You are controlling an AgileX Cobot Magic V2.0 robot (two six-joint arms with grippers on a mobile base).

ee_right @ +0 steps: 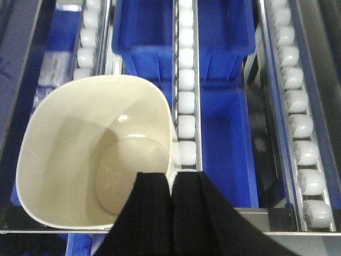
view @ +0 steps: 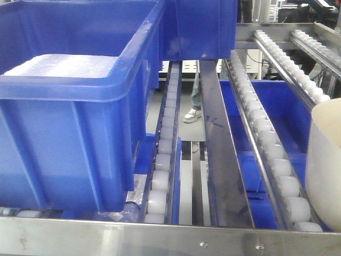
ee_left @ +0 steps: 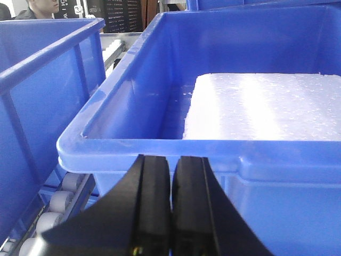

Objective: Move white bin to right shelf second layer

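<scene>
The white bin [ee_right: 80,138] is a glossy cream tub, empty, standing upright at the front of the roller level. Its near side overlaps the steel front rail [ee_right: 266,218]. My right gripper [ee_right: 171,178] is shut on the bin's right wall, one finger inside and one outside. In the front view the white bin [view: 325,160] shows only at the right edge, beside a roller track [view: 277,160] of the right shelf second layer. My left gripper [ee_left: 171,160] is shut on nothing, just in front of a blue crate's rim [ee_left: 160,146].
A large blue crate [view: 64,133] holding a white foam slab [view: 64,66] fills the left of this level, with another blue crate [view: 200,29] behind it. More blue crates [ee_right: 224,26] lie on the level below. A person's shoe [view: 192,114] shows beyond the rack.
</scene>
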